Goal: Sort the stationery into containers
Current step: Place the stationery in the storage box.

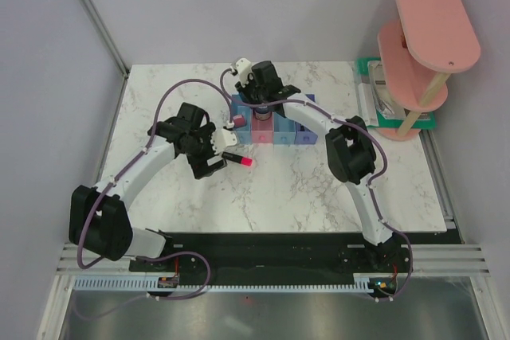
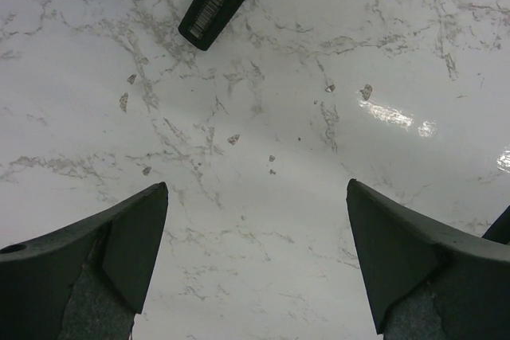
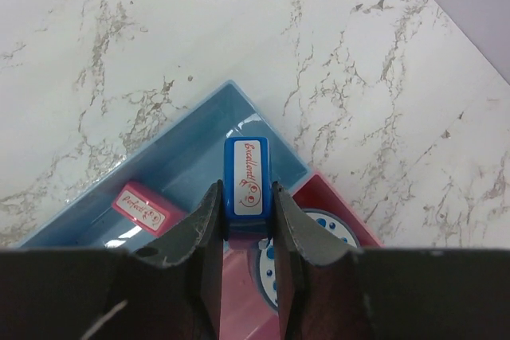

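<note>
- Right gripper point(image 3: 247, 193): jaws drawn in on a blue eraser point(image 3: 246, 174), pinching its two long sides. The printed face of the eraser is up, with red script on it.
- The held eraser hangs over the end blue tray point(image 3: 187, 161), near the wall it shares with the pink tray point(image 3: 323, 193). Cannot tell whether it touches the tray floor.
- A pink eraser point(image 3: 147, 206) lies flat inside the same blue tray, left of the gripper's fingers and apart from the blue one.
- A round blue pot point(image 3: 328, 230) with a dotted top sits in the pink tray, partly hidden behind the right finger.
- Left gripper point(image 2: 256, 189): jaws spread wide with nothing between them, over bare marble table point(image 2: 263, 109).
- A black highlighter point(image 1: 241, 162) with a pink end lies on the table, just beside the left gripper and in front of the row of trays point(image 1: 284, 134). The left wrist view shows only its black barcoded end.
- At the far right edge of the table stands a pink shelf point(image 1: 434, 21) with a green tray point(image 1: 368, 97) on its lowest tier.
</note>
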Robot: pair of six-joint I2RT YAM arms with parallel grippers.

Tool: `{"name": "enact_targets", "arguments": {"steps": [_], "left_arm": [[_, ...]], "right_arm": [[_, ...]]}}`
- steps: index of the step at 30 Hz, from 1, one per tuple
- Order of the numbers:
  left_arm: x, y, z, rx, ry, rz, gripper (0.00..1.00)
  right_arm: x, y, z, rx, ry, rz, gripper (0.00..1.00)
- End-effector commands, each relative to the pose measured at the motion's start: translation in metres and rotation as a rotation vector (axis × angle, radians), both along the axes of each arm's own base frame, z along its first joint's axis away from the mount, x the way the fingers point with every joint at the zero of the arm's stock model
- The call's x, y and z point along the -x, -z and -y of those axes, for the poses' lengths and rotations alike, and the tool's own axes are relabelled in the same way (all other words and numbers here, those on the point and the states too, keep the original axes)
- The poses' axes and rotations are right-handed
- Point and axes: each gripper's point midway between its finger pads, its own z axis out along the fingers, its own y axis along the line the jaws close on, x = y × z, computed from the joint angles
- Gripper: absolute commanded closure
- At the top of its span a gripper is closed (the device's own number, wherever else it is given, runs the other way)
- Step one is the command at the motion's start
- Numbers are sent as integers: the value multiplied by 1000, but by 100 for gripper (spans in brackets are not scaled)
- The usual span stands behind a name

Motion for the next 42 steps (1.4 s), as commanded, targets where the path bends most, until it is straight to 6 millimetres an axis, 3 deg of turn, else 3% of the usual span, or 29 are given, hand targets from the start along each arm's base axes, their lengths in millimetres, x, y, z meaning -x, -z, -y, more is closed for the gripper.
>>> {"name": "enact_targets", "arguments": {"steps": [1,14,20,33,42], "left_arm": [[-13,-17,19,31,78,60,0],[-12,-36,35,64,106,105,0],[-14,-35,36,64,111,102,0],[-17,-36,39,73,116,99,0],[-18,-38,41,81,120,100,0]], "right_arm": [[-12,-5,-17,-45,-6,56,100],[-20,41,-28,-43,8,32,100],[-18,55,-27,-34,13,14,98],[-11,57,-21,-14,14,12,74],[-11,51,-17,-7,23,24,67]]}}
